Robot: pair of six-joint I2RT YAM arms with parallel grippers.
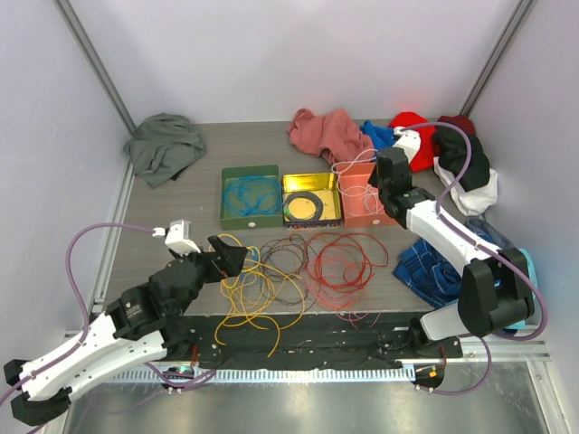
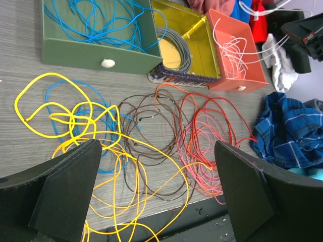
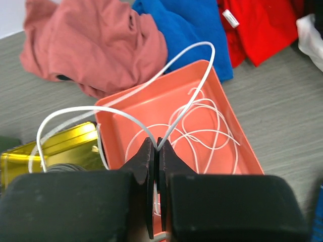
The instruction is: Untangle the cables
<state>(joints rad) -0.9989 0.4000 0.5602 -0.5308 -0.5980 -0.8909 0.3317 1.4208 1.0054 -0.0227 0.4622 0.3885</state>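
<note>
Grey wood-grain table (image 1: 163, 203), white walls on 3 sides. Far row, L to R, side by side: green tray (image 2: 75, 53) w/ blue cable (image 2: 96, 20) loose inside; yellow tin (image 2: 207, 45) w/ grey-black coiled ring (image 2: 184, 53); orange tray (image 2: 255, 63) w/ white cable (image 3: 202, 132) coiled inside, 2 loops standing up over its rim. Cables (image 1: 298, 267), main tangle, on bare table near of the trays, L to R: yellow cable (image 2: 30, 96) in wide loops, a 2nd blue strand (image 2: 60, 88) threaded through it; orange cable (image 2: 126, 201) on near side of the yellow, reaching R toward the red; brown cable (image 2: 151, 126) in round loops at centre, overlapping yellow on its L and red on its R; red cable (image 2: 222, 121) at R end, w/ a paler pink strand (image 2: 202, 161) mixed in. Left gripper (image 1: 233, 258): fingers (image 2: 70, 186) wide apart, nothing between them, hovering over near-L part of tangle, above yellow/orange loops. Right gripper (image 3: 157, 146): jaws together, clamped on white cable where its 2 loops meet, above orange tray. Misc. cloth: grey-green cloth (image 1: 165, 145) far L, well apart from the rest; pink cloth (image 3: 91, 45), blue cloth (image 3: 186, 25), red cloth (image 3: 257, 25) bunched just far of orange tray; black-and-white cloth (image 1: 466, 172) far R by right arm; blue plaid cloth (image 2: 287, 131) at R, just beside red cable, contact cannot tell.
</note>
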